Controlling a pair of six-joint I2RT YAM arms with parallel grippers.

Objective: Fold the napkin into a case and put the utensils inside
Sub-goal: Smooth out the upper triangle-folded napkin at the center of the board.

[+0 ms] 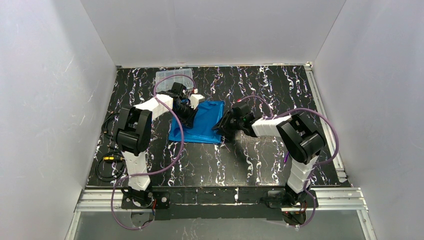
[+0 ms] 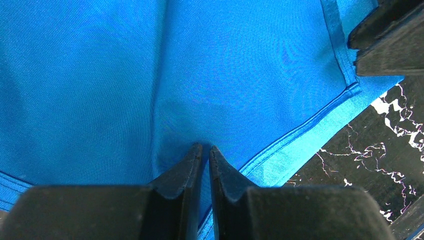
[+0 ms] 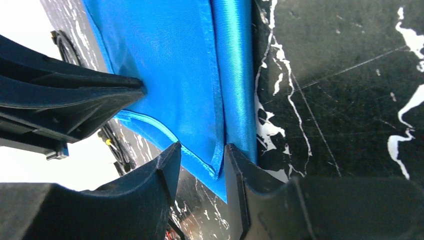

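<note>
- Shows napkin, bright blue, lying flat on black marbled table.
- Puts left gripper down on cloth's left part, right gripper at its right edge.
- Sets clear box at far edge, apart from cloth.
- Loops purple cables along both arms.

a black table veined with white sits between plain white walls. a clear compartment box lies at the table's 11 o'clock corner. black cables coil at its 8 o'clock edge. aluminium rails border it at 6 and 3 o'clock.
</note>
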